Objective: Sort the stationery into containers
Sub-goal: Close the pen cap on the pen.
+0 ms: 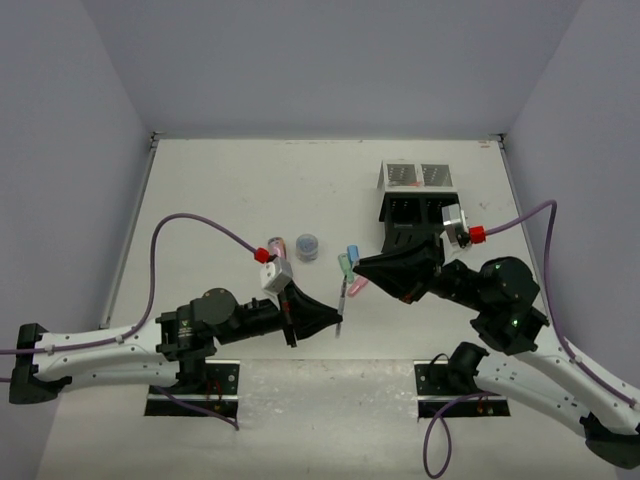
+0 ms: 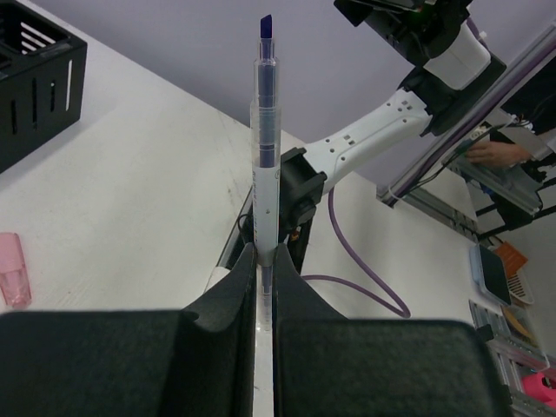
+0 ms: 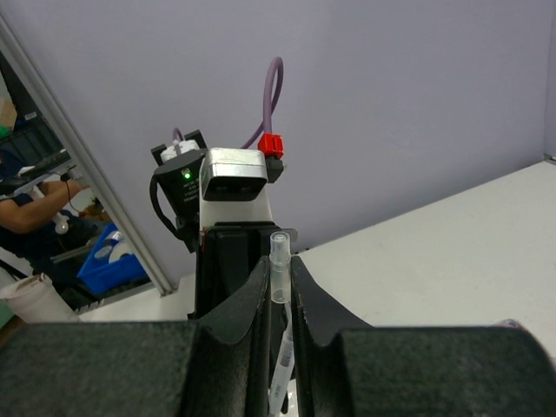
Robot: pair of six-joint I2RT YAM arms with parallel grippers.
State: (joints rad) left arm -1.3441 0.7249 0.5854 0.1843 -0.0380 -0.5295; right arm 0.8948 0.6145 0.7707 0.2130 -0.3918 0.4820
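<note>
1. The left pincer (image 2: 265,261) is pinching a blue-tipped pen (image 2: 265,130), with its fingers pressed against the clear barrel from both sides.
2. In the left wrist view, that pen is sticking up out of the grip with its dark blue tip at the far end.
3. From above, the pen is showing as a thin line crossing the pincer's tip, above the near middle of the tabletop (image 1: 220,190).
4. The right pincer (image 3: 278,278) is pinching a small clear pen (image 3: 279,261) cap, its fingers closing tightly on it.
5. The cap is poking out just past the fingertips, and the pen seen behind it is the one in the left pincer.
6. The two pincers are facing each other near the middle of the tabletop, close together but apart.
7. A black box (image 1: 415,215) is standing at the far right, with a white box (image 1: 415,177) touching its far side.
8. A small round pot (image 1: 308,246) is sitting on the tabletop, left of the right pincer.
9. A blue marker (image 1: 352,253), a green marker (image 1: 344,266) and a pink marker (image 1: 358,287) are clustering just beside the right pincer's tip.
10. I cannot tell whether the blue and green ones are touching each other.
</note>
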